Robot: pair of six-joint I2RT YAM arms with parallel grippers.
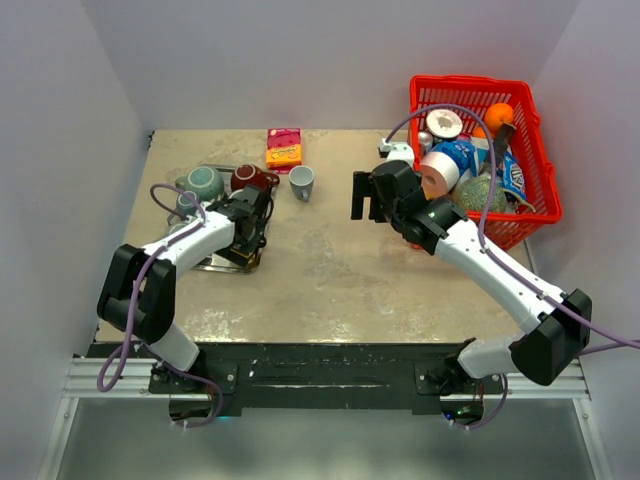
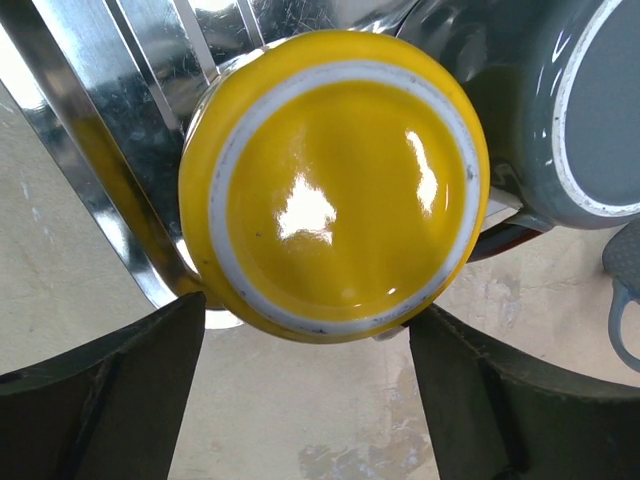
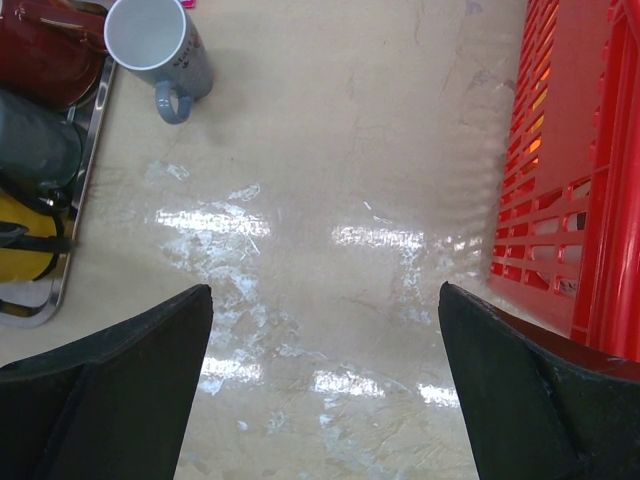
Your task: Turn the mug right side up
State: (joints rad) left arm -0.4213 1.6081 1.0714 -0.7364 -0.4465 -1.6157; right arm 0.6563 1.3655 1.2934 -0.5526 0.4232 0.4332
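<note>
A yellow mug [image 2: 335, 190] stands upside down on a metal tray [image 2: 110, 120], its glossy base with a white ring facing the left wrist camera. My left gripper [image 2: 306, 308] is open, with one finger on each side of the mug's near edge, close to or just touching it. In the top view the left gripper [image 1: 250, 225] hovers over the tray [image 1: 215, 265] and hides most of the mug. My right gripper [image 1: 368, 195] is open and empty above the bare tabletop, as its wrist view [image 3: 325, 290] shows.
On the tray are a grey-green mug [image 1: 205, 182], a dark red mug [image 1: 254, 178] and a small blue-grey mug [image 1: 187, 203]. A light grey mug [image 1: 301, 182] stands upright beside it. A pink-orange box [image 1: 284, 148] lies behind. A full red basket [image 1: 530, 130] stands at the right.
</note>
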